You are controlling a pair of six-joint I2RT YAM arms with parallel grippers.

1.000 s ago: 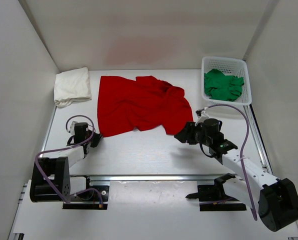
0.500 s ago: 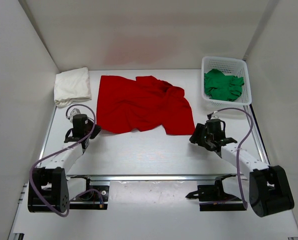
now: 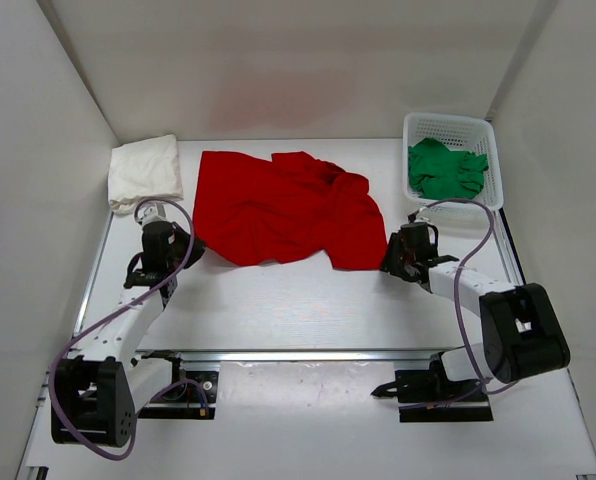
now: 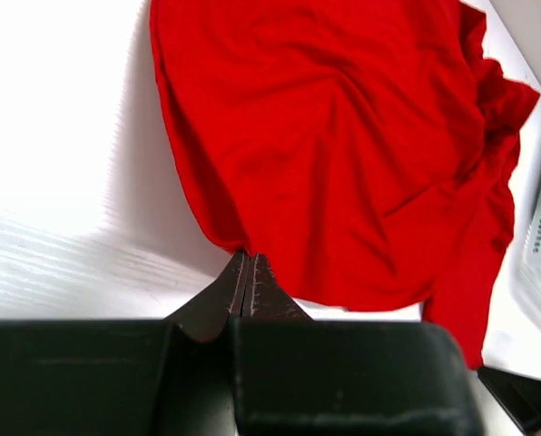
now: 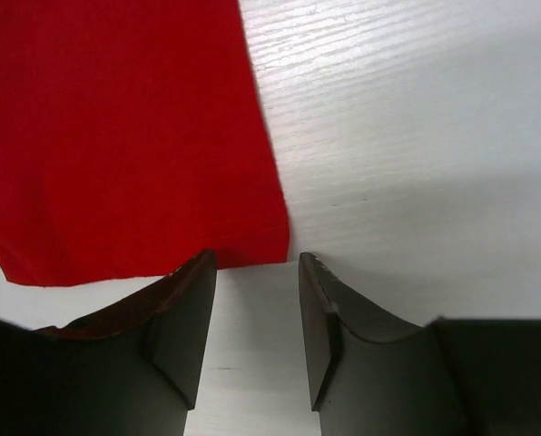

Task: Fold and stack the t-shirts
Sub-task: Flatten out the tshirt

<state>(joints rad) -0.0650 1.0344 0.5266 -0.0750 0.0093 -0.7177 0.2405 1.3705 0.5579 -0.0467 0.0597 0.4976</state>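
Judging the risks first, we see the left gripper (image 4: 246,265) clenched, its tips right at the near-left hem of the red t-shirt (image 3: 278,210). From its wrist view we cannot tell whether any cloth is caught between them. If none is, a lift on that side would come up bare, or the shut tips would only shove the hem and bunch it. The right gripper (image 5: 255,268) is released, with the shirt's near-right corner just at the mouth of its parted jaws. Closing too shallow there could nip only the edge and slip off, and an uneven pull from the two sides would skew the fold.

The red t-shirt lies spread on the worktop (image 3: 278,305), not yet folded and rumpled toward its far-right part. Only the top view shows the white t-shirt (image 3: 143,172), folded, just off the red shirt's far-left corner. It also shows the green t-shirt (image 3: 443,170) heaped in the white mesh basket (image 3: 448,122) beyond the red shirt's far-right side. Only the wrist views show how each pair of jaws meets the hem.
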